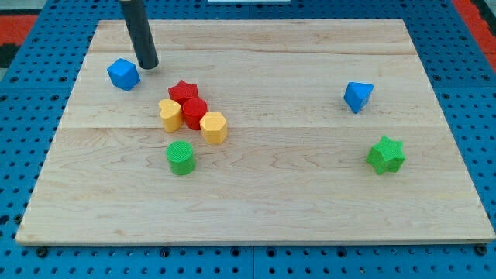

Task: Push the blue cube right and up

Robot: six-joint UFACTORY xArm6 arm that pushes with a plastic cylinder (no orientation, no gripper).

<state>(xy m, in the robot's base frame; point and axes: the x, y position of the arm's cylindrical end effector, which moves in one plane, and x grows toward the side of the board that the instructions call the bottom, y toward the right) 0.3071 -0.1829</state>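
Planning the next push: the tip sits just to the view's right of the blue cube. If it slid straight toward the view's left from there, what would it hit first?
My tip would most likely meet the blue cube first. The cube sits slightly lower in view, so contact may be glancing along its upper edge.

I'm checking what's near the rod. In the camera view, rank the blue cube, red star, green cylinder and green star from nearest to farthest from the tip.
From my tip:
1. Blue cube, just to the view's left of it.
2. Red star, lower right, in the cluster.
3. Green cylinder, below the cluster.
4. Green star, far at the view's right.
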